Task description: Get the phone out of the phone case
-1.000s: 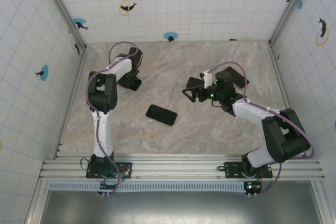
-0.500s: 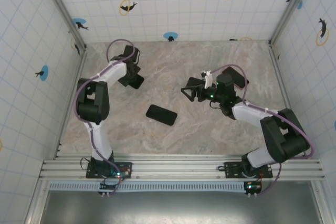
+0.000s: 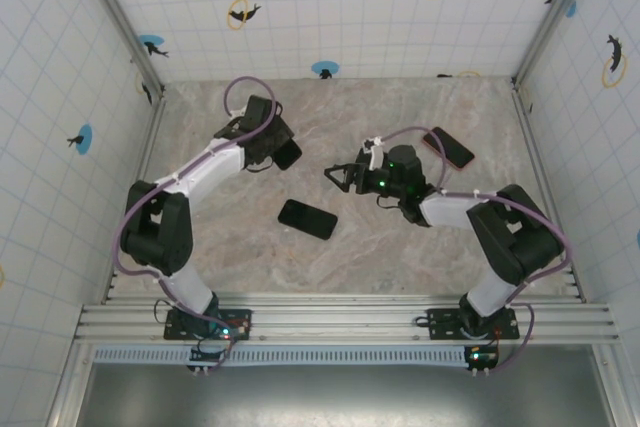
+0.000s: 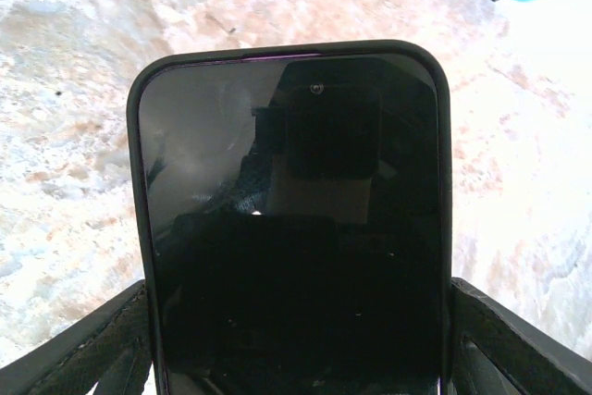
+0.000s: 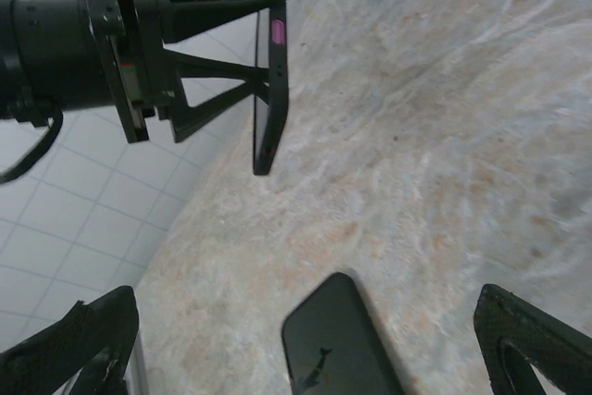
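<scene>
My left gripper point(image 3: 283, 154) is shut on a black phone in its dark phone case point(image 4: 296, 182), gripping it by the long edges. In the left wrist view the glossy screen faces the camera, with the case rim around it. The right wrist view has this phone point(image 5: 269, 90) edge-on above the table, a pink button on its side. My right gripper point(image 3: 338, 176) stands open a short way to the right of it, with nothing between its fingers point(image 5: 79, 344).
A second black phone point(image 3: 307, 218) lies flat on the marble table point(image 3: 400, 247), just below the right gripper point(image 5: 305, 349). A red-edged phone point(image 3: 448, 147) lies at the back right. Tiled walls enclose the table.
The left arm swung right, carrying the phone toward the centre. The right gripper moved left toward it, uncovering the red-edged phone behind.
</scene>
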You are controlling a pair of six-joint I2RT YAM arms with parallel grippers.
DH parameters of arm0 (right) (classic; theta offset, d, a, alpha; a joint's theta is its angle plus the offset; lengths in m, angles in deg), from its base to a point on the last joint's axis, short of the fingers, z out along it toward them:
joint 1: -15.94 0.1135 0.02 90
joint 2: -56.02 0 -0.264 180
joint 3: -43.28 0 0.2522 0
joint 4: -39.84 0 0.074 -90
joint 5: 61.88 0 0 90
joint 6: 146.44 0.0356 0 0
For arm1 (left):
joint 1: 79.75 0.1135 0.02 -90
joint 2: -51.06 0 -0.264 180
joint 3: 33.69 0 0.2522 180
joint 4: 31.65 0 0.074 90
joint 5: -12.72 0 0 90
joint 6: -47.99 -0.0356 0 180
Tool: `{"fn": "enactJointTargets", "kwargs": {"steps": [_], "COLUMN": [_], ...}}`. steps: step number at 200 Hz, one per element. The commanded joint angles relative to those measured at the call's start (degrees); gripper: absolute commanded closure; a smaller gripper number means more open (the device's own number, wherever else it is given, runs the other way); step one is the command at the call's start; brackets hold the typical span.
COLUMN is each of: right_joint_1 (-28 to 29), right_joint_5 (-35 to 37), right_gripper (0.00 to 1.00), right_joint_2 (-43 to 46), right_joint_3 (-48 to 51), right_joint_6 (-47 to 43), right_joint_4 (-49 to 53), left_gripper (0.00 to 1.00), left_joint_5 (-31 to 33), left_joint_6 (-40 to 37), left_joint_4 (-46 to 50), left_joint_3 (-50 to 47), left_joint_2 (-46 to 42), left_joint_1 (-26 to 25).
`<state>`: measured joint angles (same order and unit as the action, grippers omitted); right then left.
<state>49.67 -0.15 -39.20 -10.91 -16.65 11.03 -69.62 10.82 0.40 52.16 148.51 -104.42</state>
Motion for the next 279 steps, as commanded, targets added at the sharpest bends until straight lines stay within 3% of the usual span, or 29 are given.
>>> {"fn": "enactJointTargets", "kwargs": {"steps": [1,22,75,131,160,172,190,242,279], "right_joint_1": [1.7,2.8,4.8,5.8,6.0,6.2,6.0,4.3,2.3], "right_joint_5": [1.2,0.7,4.9,4.3,4.6,5.0,5.6,4.6,2.6], "right_gripper": [0.09,0.21,0.36,0.74,0.89,0.92,0.96,0.97,0.98], "right_joint_2": [-2.2,-5.1,-9.2,-10.1,-9.2,-8.7,-7.4,-3.1,1.0], "right_joint_3": [-3.8,-6.3,-10.7,-11.9,-11.5,-11.0,-10.4,-6.8,-2.6], "right_joint_6": [2.7,4.2,4.7,6.2,6.5,6.7,6.6,12.7,19.4], "right_joint_4": [-4.9,-6.7,-4.6,-6.5,-7.2,-7.5,-7.5,-12.7,-18.5], "left_gripper": [0.46,0.46,0.46,0.46,0.44,0.37,0.03,0.02,0.02], "left_joint_5": [-3.3,-3.6,-5.0,-5.8,-6.4,-6.0,-4.1,-4.9,-16.8], "left_joint_6": [-2.3,-2.2,-1.9,-2.2,-2.2,-2.5,-2.7,-7.6,-11.4], "left_joint_4": [-6.3,-6.8,-9.9,-11.4,-12.2,-12.3,-12.1,-15.8,-25.3], "left_joint_3": [-2.0,-2.8,-6.3,-7.5,-8.1,-8.1,-8.2,-10.3,-13.8], "left_joint_2": [-3.7,-5.4,-9.3,-10.1,-10.0,-10.0,-10.8,-14.1,-16.1], "left_joint_1": [-2.3,-3.8,-6.4,-7.7,-7.9,-8.0,-8.0,-7.5,-3.9]}}
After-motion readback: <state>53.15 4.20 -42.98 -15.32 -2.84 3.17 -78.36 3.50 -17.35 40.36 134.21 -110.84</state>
